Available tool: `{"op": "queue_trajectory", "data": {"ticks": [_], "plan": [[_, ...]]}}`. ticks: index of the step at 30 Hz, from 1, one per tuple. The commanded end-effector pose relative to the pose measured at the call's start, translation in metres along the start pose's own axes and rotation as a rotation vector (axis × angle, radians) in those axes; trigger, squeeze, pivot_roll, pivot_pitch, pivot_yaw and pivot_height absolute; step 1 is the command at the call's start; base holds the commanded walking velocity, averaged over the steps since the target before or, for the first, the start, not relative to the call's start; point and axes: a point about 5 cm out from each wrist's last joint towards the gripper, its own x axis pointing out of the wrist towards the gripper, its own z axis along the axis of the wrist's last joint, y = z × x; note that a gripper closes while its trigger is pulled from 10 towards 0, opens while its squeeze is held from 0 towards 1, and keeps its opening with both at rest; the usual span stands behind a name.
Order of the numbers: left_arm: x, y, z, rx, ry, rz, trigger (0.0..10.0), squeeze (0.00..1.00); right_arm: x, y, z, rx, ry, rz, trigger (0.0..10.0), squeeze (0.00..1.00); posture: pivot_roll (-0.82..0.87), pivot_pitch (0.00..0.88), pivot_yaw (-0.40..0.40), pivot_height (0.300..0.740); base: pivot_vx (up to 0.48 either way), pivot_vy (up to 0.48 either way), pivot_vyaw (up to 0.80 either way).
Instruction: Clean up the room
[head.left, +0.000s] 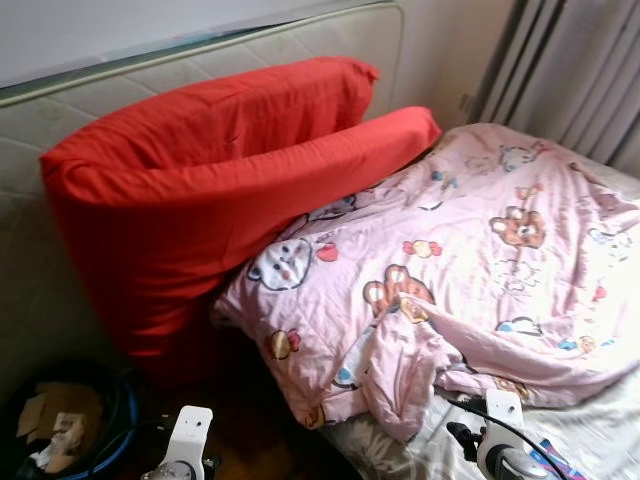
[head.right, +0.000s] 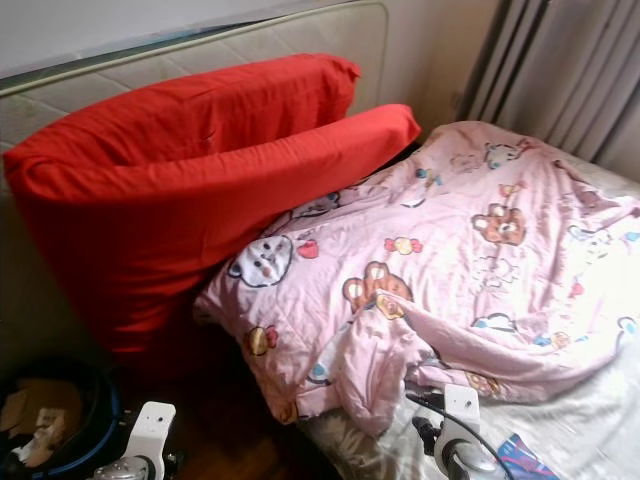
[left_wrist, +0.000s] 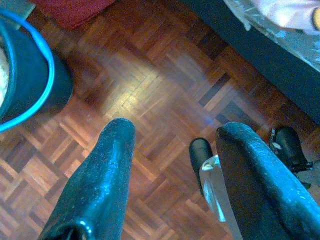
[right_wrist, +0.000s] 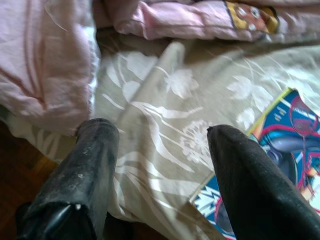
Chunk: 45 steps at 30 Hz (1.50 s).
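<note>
The rumpled pink cartoon-print quilt (head.left: 470, 270) lies across the bed, just beyond the right gripper (right_wrist: 160, 145), whose fingers are spread, empty, over the beige floral sheet (right_wrist: 165, 135). The left gripper (left_wrist: 170, 150) hangs parted above parquet floor (left_wrist: 150, 75), beside what seems a blue-rimmed bin (left_wrist: 30, 75).

A mattress (head.left: 200, 60) stands upright against the wall behind the bed. Grey curtains (head.left: 575, 70) hang at the far right. The floor (left_wrist: 150, 90) is dark wood parquet, laid in small blocks. Beside the bed, on the floor, sits a dark bin (head.left: 60, 425) with a blue rim, holding what looks like crumpled paper and cardboard.
</note>
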Motion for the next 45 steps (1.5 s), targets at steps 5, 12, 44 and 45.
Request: {"op": "queue_trajectory", "data": {"ticks": [5, 12, 44, 45], "plan": [[-0.0005, 0.0023, -0.0024, 0.024, 0.009, 0.006, 10.0, 0.00, 0.0001, 0.0002, -0.0001, 0.002, 0.011, 0.002, 10.0, 0.00, -0.10, 0.000, -0.009, 0.733, 0.000, -0.480, -0.79], [-0.0003, 0.0004, -0.0027, 0.006, 0.015, -0.001, 10.0, 0.00, 0.0000, -0.0013, 0.0006, -0.011, 0.016, 0.006, 10.0, 0.00, -0.10, 0.000, -0.016, 0.733, 0.000, 0.000, -0.79], [0.0000, -0.0012, 0.0002, 0.029, 0.001, -0.019, 10.0, 0.00, 0.0000, -0.0017, 0.0016, -0.014, 0.021, 0.017, 10.0, 0.00, -0.09, 0.000, -0.017, 0.733, 0.000, -0.050, -0.76], [0.0000, -0.0012, 0.0001, 0.028, 0.001, -0.019, 10.0, 0.00, 0.0000, -0.0017, 0.0017, -0.014, 0.021, 0.017, 10.0, 0.00, -0.09, 0.000, -0.017, 0.733, 0.000, -0.334, -0.76]]}}
